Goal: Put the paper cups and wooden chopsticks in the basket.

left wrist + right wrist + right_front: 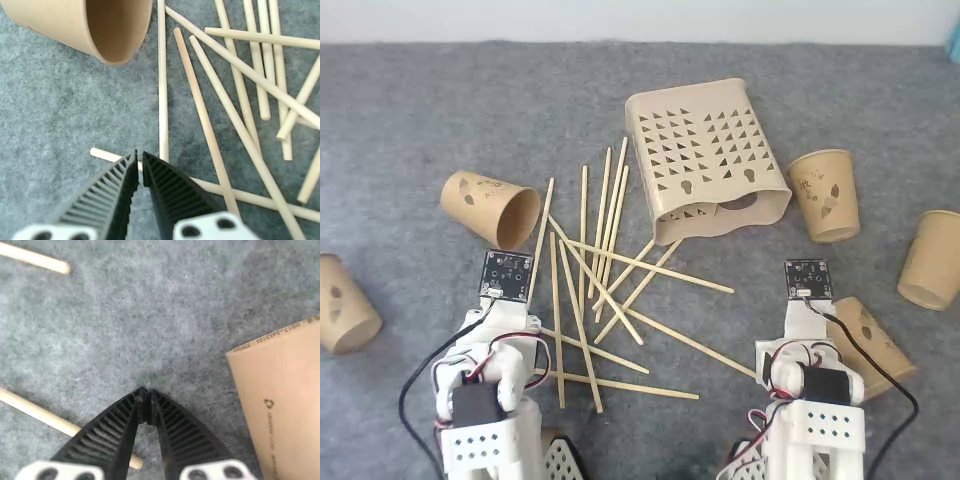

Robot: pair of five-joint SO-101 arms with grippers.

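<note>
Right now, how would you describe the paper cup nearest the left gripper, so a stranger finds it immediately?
Start at the perforated basket mid-table. Left of it lie scattered chopsticks; the cup lies on its side just beyond them. Unlike the far-left cup, it nearly touches the sticks, its mouth open toward them.

Tan cups (490, 208), perhaps leaf-printed, cream basket (705, 160), grey table (420, 120)

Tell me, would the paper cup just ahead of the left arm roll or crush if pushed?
It would likely roll: the cup lies on its side, and its taper should make it curve around. Its open mouth shows it is empty with thin walls, so it is probably light and could dent under a hard squeeze.
</note>
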